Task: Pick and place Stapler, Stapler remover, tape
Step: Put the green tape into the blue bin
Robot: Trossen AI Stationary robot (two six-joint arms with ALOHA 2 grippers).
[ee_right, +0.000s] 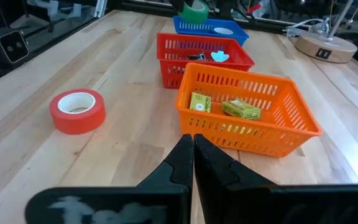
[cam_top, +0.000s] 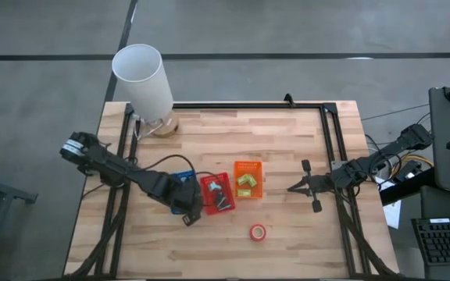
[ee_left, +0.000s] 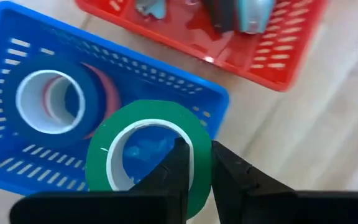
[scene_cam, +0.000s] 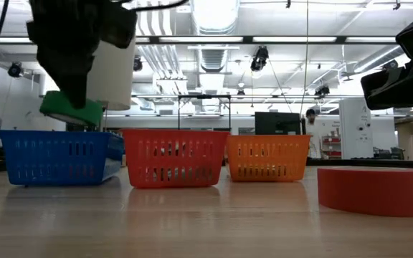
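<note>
My left gripper (cam_top: 191, 212) is shut on a green tape roll (ee_left: 148, 158) and holds it above the near end of the blue basket (cam_top: 180, 178). In the low view the green roll (scene_cam: 70, 107) hangs above the blue basket's rim (scene_cam: 56, 136). A blue tape roll (ee_left: 50, 99) lies flat in the blue basket on top of a pinkish roll (ee_left: 107, 93). A red tape roll (cam_top: 258, 232) lies flat on the table near the front edge. My right gripper (cam_top: 291, 188) is shut and empty, to the right of the orange basket (cam_top: 248, 178). My left gripper pinches the green roll's ring wall (ee_left: 199, 171) on the side nearest the gripper. One finger (ee_left: 178, 163) is inside the centre hole and the other finger (ee_left: 232, 171) is outside. The fingers come from above. The roll is lifted clear, roughly level, over the blue basket.
A red basket (cam_top: 217, 193) between the blue and orange ones holds a dark and teal stapler (ee_left: 241, 12) and a small metal tool (ee_left: 151, 6). The orange basket holds small yellow-green blocks (ee_right: 240, 109). A white lamp (cam_top: 143, 78) stands at the far left.
</note>
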